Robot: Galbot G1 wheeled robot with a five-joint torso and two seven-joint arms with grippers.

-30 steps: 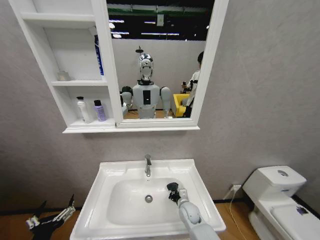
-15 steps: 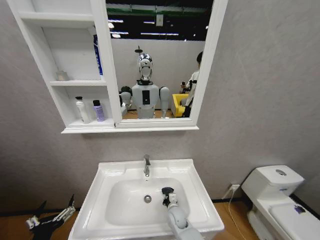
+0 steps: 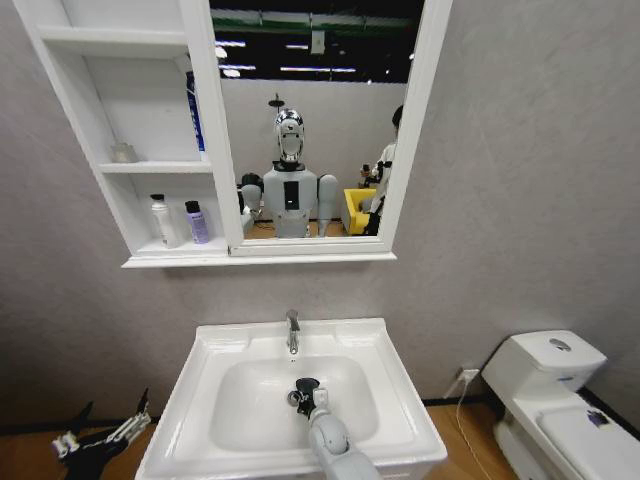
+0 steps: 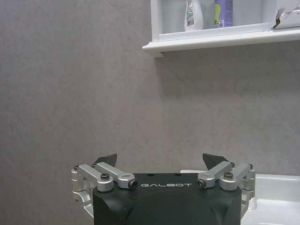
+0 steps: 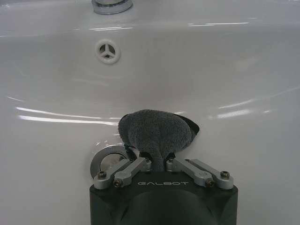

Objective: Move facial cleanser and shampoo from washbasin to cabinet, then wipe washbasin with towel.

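Note:
My right gripper (image 3: 303,394) is down in the bowl of the white washbasin (image 3: 220,345), shut on the dark grey towel (image 5: 157,132). The bunched towel presses on the bowl floor right beside the metal drain (image 5: 104,159) and partly covers it. Behind it rises the chrome faucet (image 3: 292,330). A white bottle (image 3: 160,220) and a purple bottle (image 3: 197,222) stand on the bottom shelf of the cabinet (image 3: 150,255); I cannot tell which is the facial cleanser and which the shampoo. My left gripper (image 4: 161,159) hangs open and empty, low at the left of the basin.
The cabinet's mirror (image 3: 310,120) reflects the robot and the room behind. A white toilet (image 3: 560,390) stands at the right. A grey wall runs behind the basin. An overflow hole (image 5: 108,50) sits in the bowl's back wall.
My right gripper has dragged the towel from the right side of the bowl leftward to the drain. The left arm has stayed where it was.

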